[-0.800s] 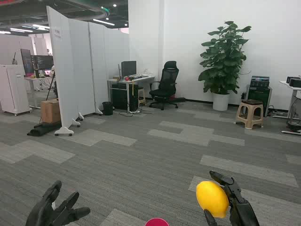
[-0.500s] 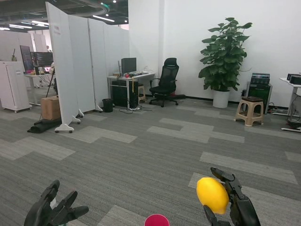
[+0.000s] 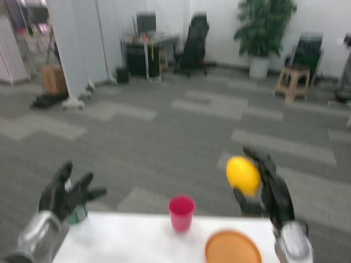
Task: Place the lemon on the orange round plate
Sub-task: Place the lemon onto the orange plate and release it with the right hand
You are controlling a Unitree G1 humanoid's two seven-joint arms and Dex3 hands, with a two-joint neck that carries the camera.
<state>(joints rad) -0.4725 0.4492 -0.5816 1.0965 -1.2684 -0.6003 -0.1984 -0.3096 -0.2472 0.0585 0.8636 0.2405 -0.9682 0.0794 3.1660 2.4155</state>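
Observation:
My right hand (image 3: 269, 189) holds the yellow lemon (image 3: 242, 175) up in the air on the right side of the blurred head view. The orange round plate (image 3: 232, 248) lies on the white table (image 3: 126, 246) below the lemon and slightly to its left, near the bottom edge. My left hand (image 3: 68, 193) hovers over the table's far left corner, fingers spread and holding nothing.
A pink cup (image 3: 181, 212) stands upright at the table's far edge, left of the plate. A small clear-and-green object (image 3: 78, 218) sits under my left hand. Beyond the table lies grey carpet, with white partitions, a desk, an office chair and a plant far off.
The camera has tipped down, bringing the table, the pink cup and the orange plate into view. The lemon stays in my right hand; the left hand stays spread.

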